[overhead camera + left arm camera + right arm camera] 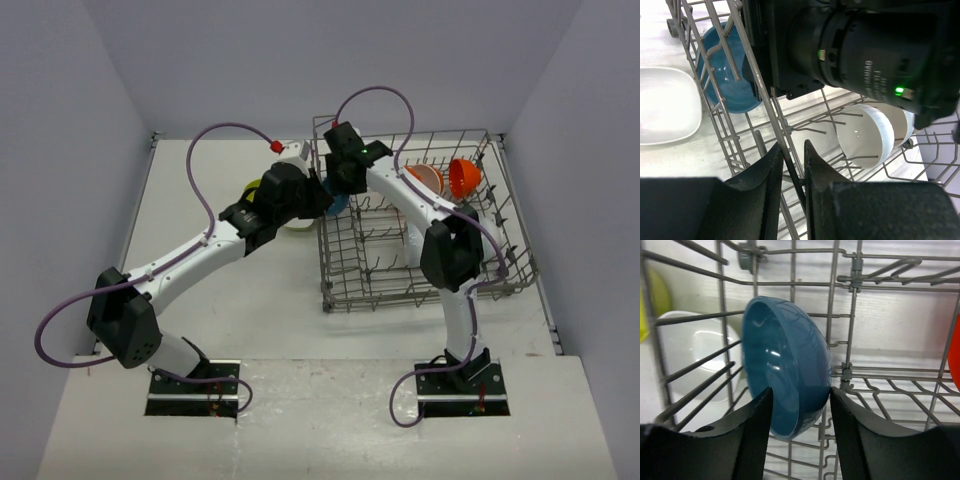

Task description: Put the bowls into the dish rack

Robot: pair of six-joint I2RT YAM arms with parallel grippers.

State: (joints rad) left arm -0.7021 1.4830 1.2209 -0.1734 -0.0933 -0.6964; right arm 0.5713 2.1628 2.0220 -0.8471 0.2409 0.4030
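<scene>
The grey wire dish rack (500, 262) stands on the right of the table. My right gripper (341, 188) reaches into its far left corner. Its fingers are open on either side of the blue bowl (785, 365), which stands on edge among the tines, also seen in the left wrist view (727, 80). My left gripper (791, 162) is shut on a wire of the rack's left wall (760, 85). A white round bowl (865, 134) and two orange bowls (463, 177) (426, 178) sit inside the rack. The white squarish bowl (662, 105) and yellow-green bowl (252, 188) lie on the table outside it.
Both wrists crowd together at the rack's left wall; the right wrist body (865, 45) hangs just above my left fingers. Grey walls enclose the table (230, 300) at the back and on both sides.
</scene>
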